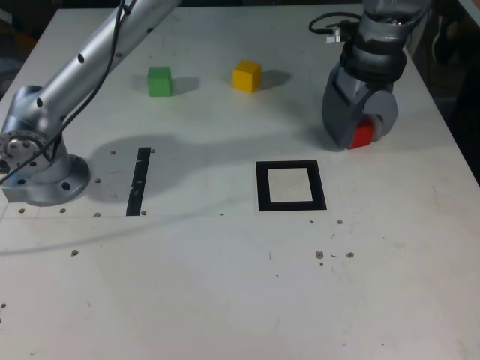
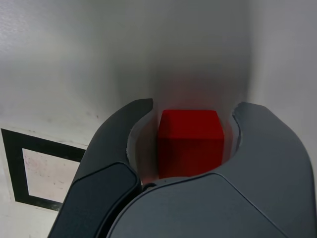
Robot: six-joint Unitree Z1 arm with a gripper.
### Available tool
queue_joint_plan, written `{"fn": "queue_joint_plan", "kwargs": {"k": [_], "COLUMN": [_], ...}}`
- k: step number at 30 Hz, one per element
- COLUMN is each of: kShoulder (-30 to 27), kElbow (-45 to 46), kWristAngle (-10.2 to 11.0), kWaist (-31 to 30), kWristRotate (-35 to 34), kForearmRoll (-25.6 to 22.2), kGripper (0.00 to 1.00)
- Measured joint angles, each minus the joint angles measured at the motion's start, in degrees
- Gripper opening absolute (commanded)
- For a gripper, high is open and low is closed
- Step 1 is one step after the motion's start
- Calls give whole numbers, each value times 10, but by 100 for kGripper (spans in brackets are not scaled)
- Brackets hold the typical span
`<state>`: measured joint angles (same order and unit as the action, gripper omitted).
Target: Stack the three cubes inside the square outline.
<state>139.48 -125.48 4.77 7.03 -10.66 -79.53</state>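
Ext. view: gripper (image 1: pixel 367 142) is reaching down at the exterior view's right, its jaws flanking red cube (image 1: pixel 362 134); cube is sitting low betw. them, off the outline (image 1: pixel 321 196), up and to the view's right of it. Green cube (image 1: pixel 160 82) and yellow cube (image 1: pixel 247 76) are standing apart on the table (image 1: pixel 187 285), farther back, nothing touching either. Black strip (image 1: pixel 138 184) is lying betw. arm base (image 1: pixel 49 176) and outline; poss. mix-up if a placement is going by dark tape alone. Outline is showing its pale centre, no cube inside, so stack is prob. waiting on its 1st block. Cable (image 1: pixel 105 75) is hanging along the arm; poss. snag if it is catching during a long swing. Wrist view: jaws are standing narrow about red cube, one each side; firm contact w/ both, cannot tell. Main risk: if one side is bearing first, cube is prob. twisting or sliding; if lift is starting on a loose pinch, cube is prob. dropping or tilting. Cube is sitting deep in the curved hollow, so edge contact is poss. letting it pivot. Outline is showing beside the gripper, partly hidden by a jaw; its opening is looking only slightly roomier than a cube, so a skewed release is poss. leaving a corner on the black border & spoiling the base for later cubes.
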Motion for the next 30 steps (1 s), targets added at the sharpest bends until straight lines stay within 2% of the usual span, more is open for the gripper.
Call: {"fn": "queue_joint_plan", "kwargs": {"k": [4,8,11,15,18,21,30], "kShoulder": [-16,-65,-109,-168,-200,-203,-220], "kElbow": [-3,1,30,103,162,196,335], "kWristAngle": [-11,-13,-2,19,22,17,-18], "kWaist": [-9,-32,-60,-97,-112,-118,-131], "kWristRotate": [22,40,46,45,39,38,34], "kForearmRoll": [-16,-58,-92,-99,-79,-65,83], "kGripper": [19,27,24,16,14,14,14]}}
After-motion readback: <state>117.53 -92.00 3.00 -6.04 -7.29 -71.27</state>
